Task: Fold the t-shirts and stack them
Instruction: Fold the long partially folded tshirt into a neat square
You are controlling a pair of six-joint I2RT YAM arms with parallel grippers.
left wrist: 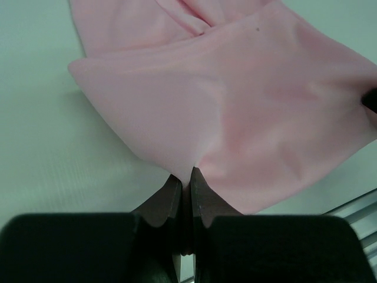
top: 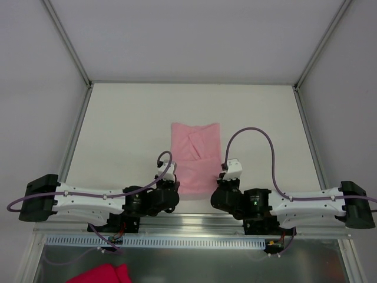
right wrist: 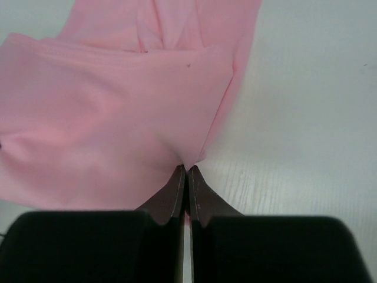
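Top external view shows one plain pale pink t-shirt (top: 195, 154) of thin soft fabric lying on the flat white table (top: 129, 130), about midway between the left and right sides and closer to the near edge than to the far wall. The pale pink t-shirt is folded into a narrow rectangle, with a sleeve folded over its far part and a crosswise fold line about halfway. Its near edge lies between the two arms. The left gripper (top: 172, 178) is at the near left corner of the cloth and the right gripper (top: 225, 175) is at the near right corner. Both arms are bent low over the table.

From the left wrist view, the two dark fingers (left wrist: 203, 194) of the left gripper are pressed together with almost no gap, and a small pinch of pink fabric is caught between their tips. The cloth gathers into soft creases toward this point. From the right wrist view, the dark fingers (right wrist: 200, 200) of the right gripper are closed in the same way on the edge of the fabric, at a corner where two layers meet.

At the bottom edge of the top external view, below the grey metal strip (top: 188, 221) by the arms' bases, lies a crumpled deep magenta cloth (top: 100, 274), well apart from the t-shirt. Only a part of it is visible.
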